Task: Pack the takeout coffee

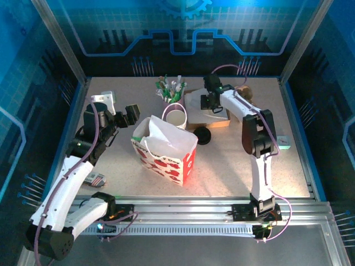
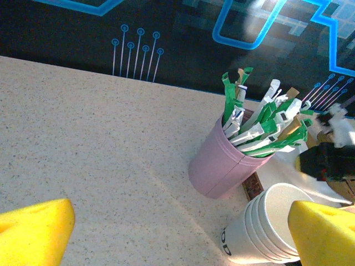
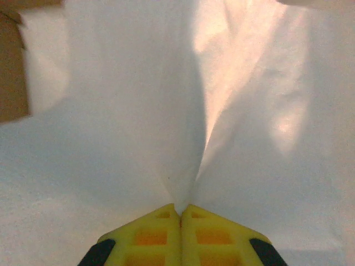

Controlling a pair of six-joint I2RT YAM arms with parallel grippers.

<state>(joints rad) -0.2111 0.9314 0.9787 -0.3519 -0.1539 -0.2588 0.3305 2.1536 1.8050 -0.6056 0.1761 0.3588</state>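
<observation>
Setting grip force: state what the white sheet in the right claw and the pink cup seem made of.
Thin white sheet: probably tissue paper, matte; soft creases fan from the right claw pinching it. Pink tapered cup: paper or thin plastic; smooth, sheen, side seam.

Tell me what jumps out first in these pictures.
The red-and-white gift bag stands mid-table, white paper poking out. Behind it, a pink cup bristles with green-white sticks beside a stack of white cups. At the back right, the right gripper pinches a white sheet.
</observation>
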